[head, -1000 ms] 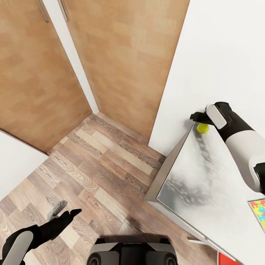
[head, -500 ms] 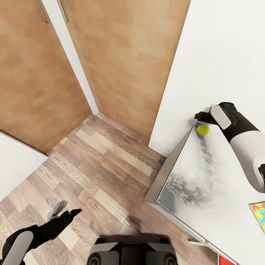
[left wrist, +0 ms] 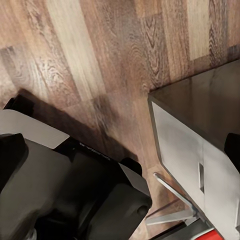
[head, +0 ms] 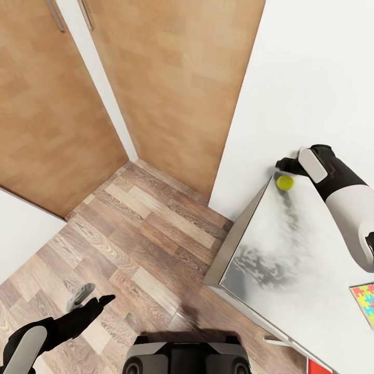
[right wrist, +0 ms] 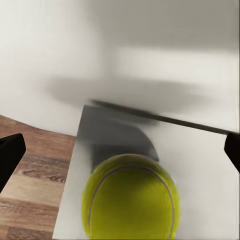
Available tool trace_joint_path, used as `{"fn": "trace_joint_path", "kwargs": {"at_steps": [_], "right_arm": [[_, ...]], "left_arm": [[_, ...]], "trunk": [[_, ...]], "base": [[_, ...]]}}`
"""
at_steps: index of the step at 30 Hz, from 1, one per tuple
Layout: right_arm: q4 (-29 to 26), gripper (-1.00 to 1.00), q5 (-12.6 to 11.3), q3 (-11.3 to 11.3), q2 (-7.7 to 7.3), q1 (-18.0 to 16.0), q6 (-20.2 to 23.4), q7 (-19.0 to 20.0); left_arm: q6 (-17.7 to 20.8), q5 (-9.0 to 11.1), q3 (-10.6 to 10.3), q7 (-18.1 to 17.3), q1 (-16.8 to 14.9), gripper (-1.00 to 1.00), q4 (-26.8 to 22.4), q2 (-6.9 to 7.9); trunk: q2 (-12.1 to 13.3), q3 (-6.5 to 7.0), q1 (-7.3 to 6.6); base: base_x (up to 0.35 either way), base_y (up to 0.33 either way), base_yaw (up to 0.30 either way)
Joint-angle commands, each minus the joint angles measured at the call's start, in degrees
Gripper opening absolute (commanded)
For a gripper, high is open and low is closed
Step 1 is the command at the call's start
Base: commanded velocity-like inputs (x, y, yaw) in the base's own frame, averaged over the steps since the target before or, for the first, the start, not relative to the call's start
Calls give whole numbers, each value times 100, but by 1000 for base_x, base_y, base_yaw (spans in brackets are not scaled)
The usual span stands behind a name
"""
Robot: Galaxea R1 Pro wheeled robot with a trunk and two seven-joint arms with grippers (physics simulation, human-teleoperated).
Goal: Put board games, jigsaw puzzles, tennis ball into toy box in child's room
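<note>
Right arm is stretched way out forward, white forearm running into a black wrist, with the right pincer [head: 283,165] at the far end pointing toward the left. From the wrist cam its two black fingertips [right wrist: 10,152] sit wide apart at the edges of the picture, so the jaws are spread and not closed on anything. Left arm hangs low and pulled back, black forearm angled across, left pincer [head: 88,298] out front with two black fingers parted. The dark base [head: 187,356] sits just behind and beside the left pincer.
</note>
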Motion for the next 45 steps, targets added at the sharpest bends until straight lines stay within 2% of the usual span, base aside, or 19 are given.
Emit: {"fn": "trace_joint_path", "kwargs": {"at_steps": [1, 29, 45], "right_arm": [[-7, 100, -59, 47, -8, -2, 12, -50], [-4, 100, -59, 63, 13, 22, 15, 7], [-8, 100, -66, 70, 40, 24, 24, 34]], "left_arm": [[19, 61, 3, 54, -3, 100, -7, 0], [15, 61, 3, 59, -3, 100, 2, 0], [13, 61, 3, 59, -3, 100, 2, 0]], "trunk": [[-9, -8, 3], [-9, -10, 3], [-9, -63, 3]], "base": [[1, 0, -136], [0, 0, -42], [0, 0, -1]]}}
